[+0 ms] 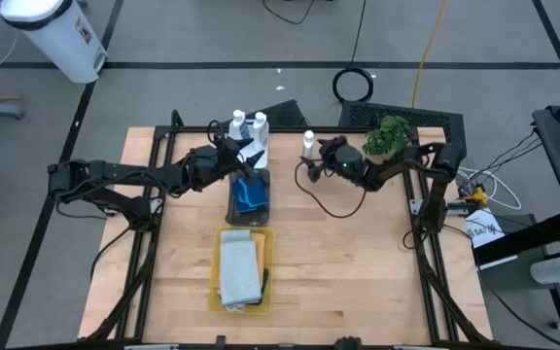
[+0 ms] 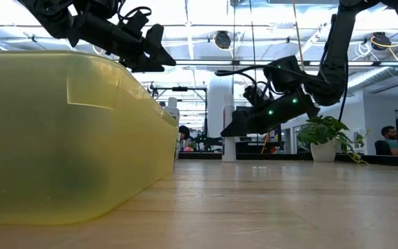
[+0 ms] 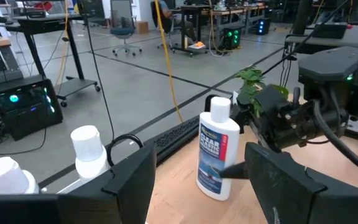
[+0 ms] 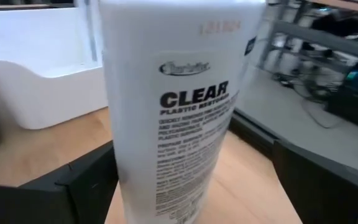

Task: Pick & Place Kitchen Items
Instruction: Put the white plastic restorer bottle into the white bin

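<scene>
In the high view we find the right claw (image 1: 311,167) near the upper centre of the frame, at a white bottle (image 1: 307,143) that stands on the worktop (image 1: 358,272). In the right wrist view the bottle (image 4: 179,112) fills the frame between the two dark fingers (image 4: 86,186), which sit on either side of it; we cannot tell whether they press against it. Its cap is cut off at the frame's top edge.

In the left wrist view the same bottle (image 3: 218,151) stands upright, with a dark tip of the right claw (image 3: 244,169) against its lower side.

The left claw (image 1: 246,160) hovers left of centre in the high view, its fingers spread, just above the grey tray (image 1: 249,199). A blue cloth lies in that tray, partly hidden by the claw. Two more white bottles (image 1: 248,124) stand above it; the tray under them is mostly hidden.

The yellow tray (image 1: 244,267) in the lower centre holds folded cloths (image 1: 240,272): pale grey on top, orange showing at the upper right, a dark edge at the bottom.

In the low view the yellow tray's wall (image 2: 68,138) blocks the left half of the frame. The green plant (image 1: 389,136) stands at the upper right.
</scene>
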